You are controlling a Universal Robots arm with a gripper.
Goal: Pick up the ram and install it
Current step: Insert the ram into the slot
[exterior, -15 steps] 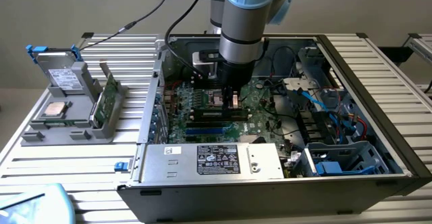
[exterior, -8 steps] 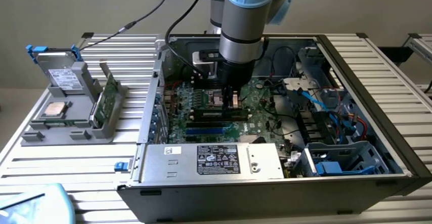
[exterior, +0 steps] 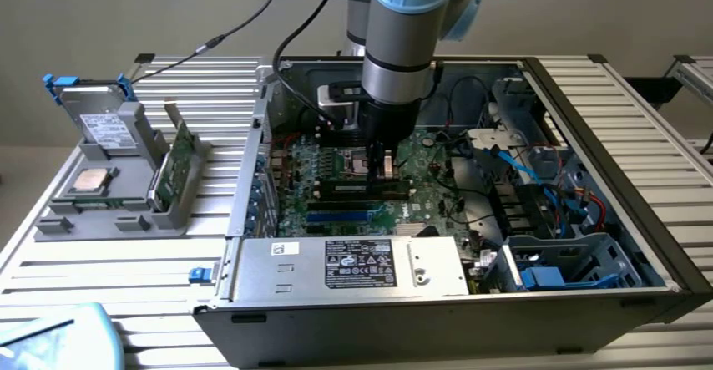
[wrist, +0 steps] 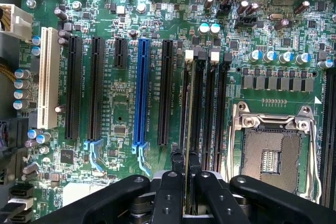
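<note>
Squarely over the black memory slots [wrist: 190, 103], the gripper [wrist: 185, 157] is pinched narrow on the ram [wrist: 185, 182], seen edge-on between its fingertips. To seat it well, I judge the stick should sit upright, parallel to one slot, and be pressed evenly at both ends. From the exterior view's left, the grey holder [exterior: 67, 220] carries a hard drive [exterior: 106, 128], a silver processor chip [exterior: 92, 182] and a green board [exterior: 179, 165] on edge, then the open computer case [exterior: 590, 136] houses the motherboard [exterior: 292, 203].

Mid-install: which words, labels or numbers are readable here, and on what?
No text reads clearly.
Black label on the power supply: too small.
White sticker beside it: too small.
Label on the hard drive: blurred.
White lettering on the motherboard: too small.
The ram in the claw: edge-on, no print seen.
</note>
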